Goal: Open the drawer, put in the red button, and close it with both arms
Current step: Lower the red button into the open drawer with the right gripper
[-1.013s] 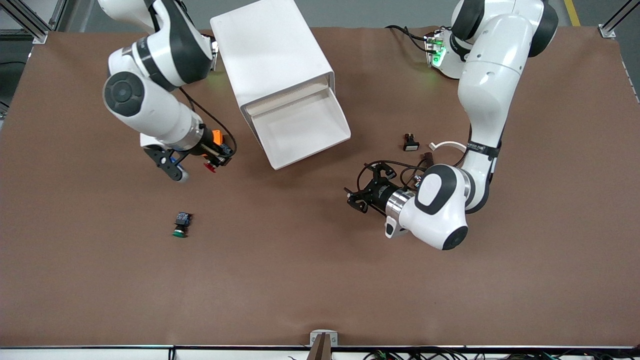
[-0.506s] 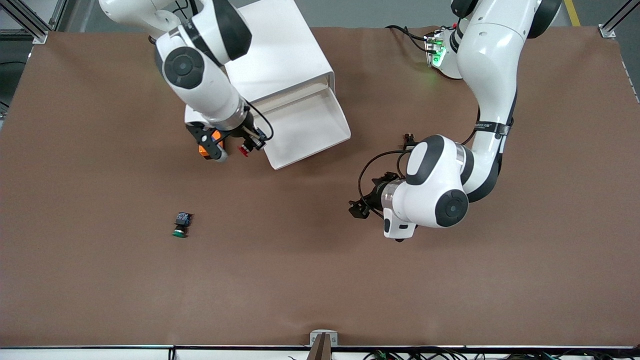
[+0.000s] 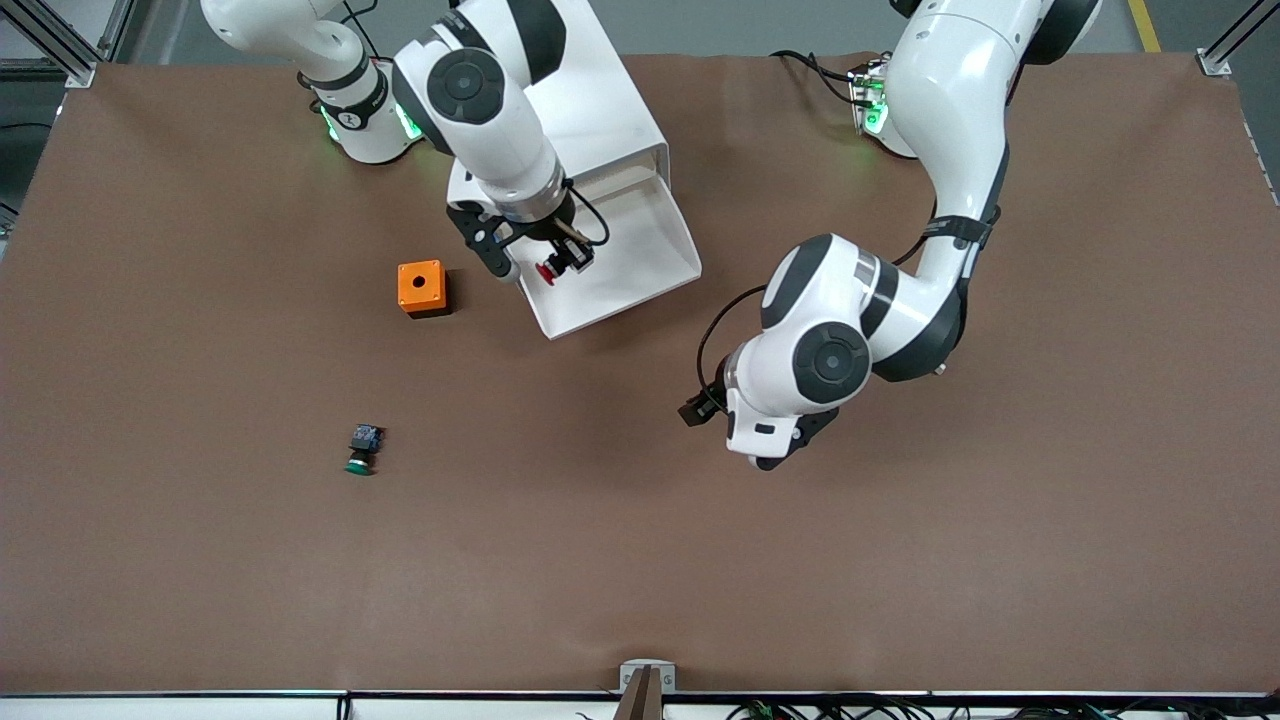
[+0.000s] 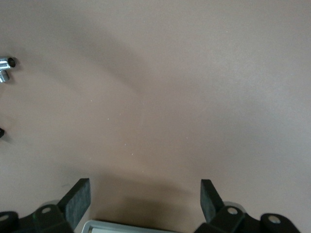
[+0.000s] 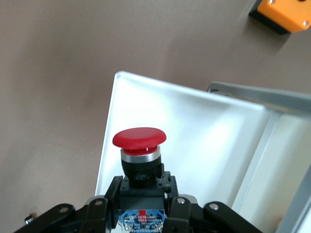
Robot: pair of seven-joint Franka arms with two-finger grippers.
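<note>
Bright, even overhead light fills the front view, and the matte brown surface (image 3: 640,560) shows no glare. Soft shadows lie close beneath the glossy white robot arms. The open white tray drawer (image 5: 204,145) looks nearly washed out in the right wrist view. In the left wrist view broad, blurred shadows cross the surface, which appears slightly soft.

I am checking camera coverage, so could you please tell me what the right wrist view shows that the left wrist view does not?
Only the right wrist view shows the red button clamped in the right gripper over the open drawer, with the orange box on the table beside the cabinet. Only the left wrist view shows the left gripper, open and empty over bare table. Both share the brown tabletop.
</note>
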